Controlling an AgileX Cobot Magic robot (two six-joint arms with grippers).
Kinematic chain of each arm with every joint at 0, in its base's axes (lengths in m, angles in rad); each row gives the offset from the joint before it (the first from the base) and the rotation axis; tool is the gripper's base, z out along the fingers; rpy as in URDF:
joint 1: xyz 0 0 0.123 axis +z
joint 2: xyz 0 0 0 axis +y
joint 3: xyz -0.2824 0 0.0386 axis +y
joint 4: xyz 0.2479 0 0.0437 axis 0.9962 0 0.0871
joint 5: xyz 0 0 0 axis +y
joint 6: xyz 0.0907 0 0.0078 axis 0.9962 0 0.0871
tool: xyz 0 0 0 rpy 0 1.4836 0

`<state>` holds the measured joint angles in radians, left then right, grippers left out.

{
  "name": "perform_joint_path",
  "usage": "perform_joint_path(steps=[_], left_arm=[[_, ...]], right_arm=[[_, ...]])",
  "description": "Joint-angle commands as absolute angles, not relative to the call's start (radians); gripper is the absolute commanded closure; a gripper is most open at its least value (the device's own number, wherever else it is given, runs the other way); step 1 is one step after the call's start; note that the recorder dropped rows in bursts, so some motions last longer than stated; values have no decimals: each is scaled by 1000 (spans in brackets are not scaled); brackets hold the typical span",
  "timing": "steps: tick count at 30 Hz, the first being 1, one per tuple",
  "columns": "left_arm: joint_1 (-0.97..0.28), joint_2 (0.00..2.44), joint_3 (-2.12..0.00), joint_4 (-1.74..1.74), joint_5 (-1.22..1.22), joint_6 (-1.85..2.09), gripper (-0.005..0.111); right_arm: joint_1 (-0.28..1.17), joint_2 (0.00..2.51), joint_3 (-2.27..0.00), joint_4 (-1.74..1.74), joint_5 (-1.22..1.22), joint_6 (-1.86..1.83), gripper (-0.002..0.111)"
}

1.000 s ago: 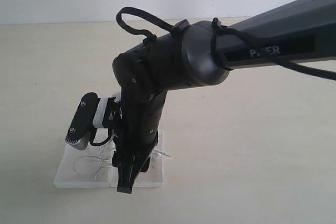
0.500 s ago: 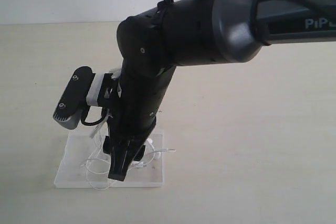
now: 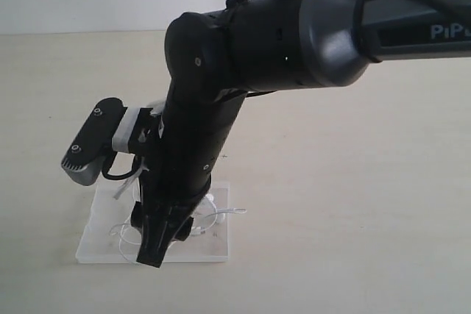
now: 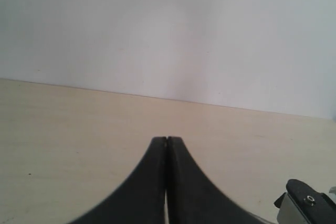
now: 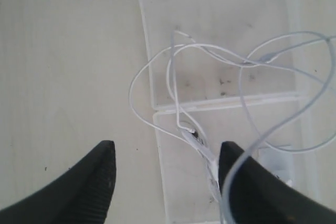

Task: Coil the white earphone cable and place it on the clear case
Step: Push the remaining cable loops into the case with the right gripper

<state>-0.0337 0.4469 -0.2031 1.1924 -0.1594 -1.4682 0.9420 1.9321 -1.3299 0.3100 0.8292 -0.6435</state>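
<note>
The right gripper (image 5: 167, 150) hangs over the clear case (image 5: 220, 3), jaws apart, holding nothing; best lift straight up so loops of the white earphone cable (image 5: 199, 144) don't catch

A: Entry one?
B: Left gripper (image 4: 166, 140), black. Its two curved fingers (image 4: 142, 187) are pressing flat against each other from root to tip, leaving only a hairline seam between them.

A: What is lying under it?
B: Tabletop (image 4: 73, 124), pale beige, matte. It is running back to a straight far edge. One small dark speck (image 4: 30, 174) is sitting on it, well apart from the gripper.

A: Behind that?
B: Wall (image 4: 168, 30), plain greyish white, meeting the tabletop along that edge.

A: Anything else?
B: Black rounded part (image 4: 307, 199) with a screw head, joining a pale grey piece (image 4: 287, 212). Both are being cut off by the edge of view, so I am leaving them unidentified.
</note>
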Motion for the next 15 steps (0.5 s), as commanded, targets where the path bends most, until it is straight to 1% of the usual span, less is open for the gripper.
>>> perform_joint_path(steps=[1,3,15], left_arm=[[-40,443,-198,1195,-160,-1470,107],[-40,443,-198,1195,-160,-1470,107],[-40,443,-198,1195,-160,-1470,107]], right_arm=[[943,1925,-1333,321,832,-616,40],[943,1934,-1333,326,832,-609,37],[943,1965,-1333,310,866,-573,37]])
